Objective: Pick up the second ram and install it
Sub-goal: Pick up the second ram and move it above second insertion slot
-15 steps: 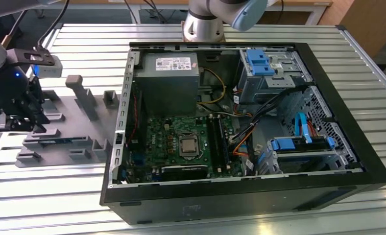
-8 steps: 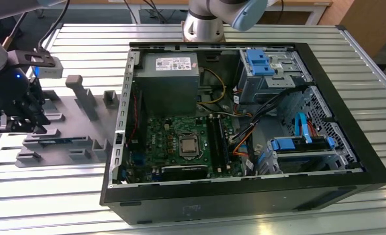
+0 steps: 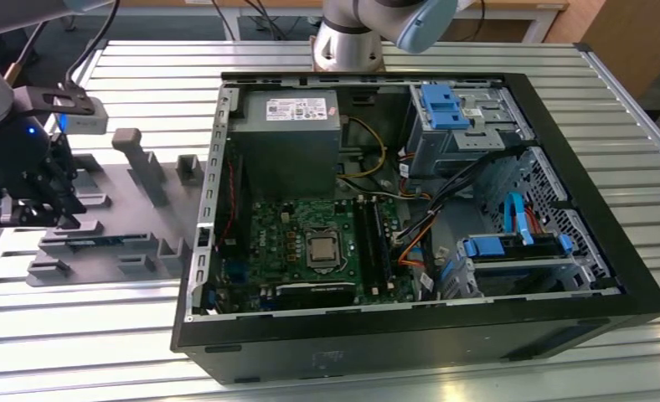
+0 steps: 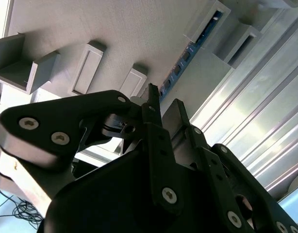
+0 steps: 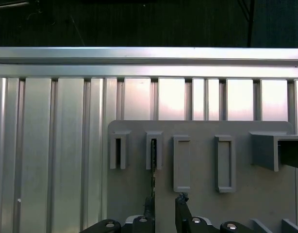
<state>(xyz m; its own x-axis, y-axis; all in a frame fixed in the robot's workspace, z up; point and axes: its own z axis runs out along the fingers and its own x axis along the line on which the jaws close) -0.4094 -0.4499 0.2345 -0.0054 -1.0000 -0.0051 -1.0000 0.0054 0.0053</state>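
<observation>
**Status:** gripper [image 5: 164, 208] is low over the grey tray [image 5: 265, 204]. The tray lies on the slatted table [image 5: 52, 145], near the table edge at the exterior view's left, just beside the open PC case [image 3: 420, 335]. Jaws are apart and nothing is held.

**Task item:** the second ram [image 5: 153, 158] stands on edge in the tray, not lifted. Its far end is seated in a slotted holder close to a tray edge. In both wrist views the fingertips flank the stick's near end.

**Finding:** the straddle looks off-centre. One finger [image 5: 150, 216] is approx. against the board, and the other sits clearly off it.

**Risks (judgement):**
- Uneven closing could shove the stick sideways in its holder, so it tilts and gets clamped crooked.
- A grip near one end only could let the stick pivot or bind in the holder slot on the way up.
- Pads landing on the chips rather than the board edge could cause a slip or component damage.
- A crooked grip would carry over to the motherboard [image 3: 280, 239]. The ram slots [image 3: 375, 243] have cables [image 3: 420, 222] just beside them, so there is a snag or mis-seat hazard.

**Not verifiable:** pad contact w/ the stick, and how deep it sits in the holder.
</observation>
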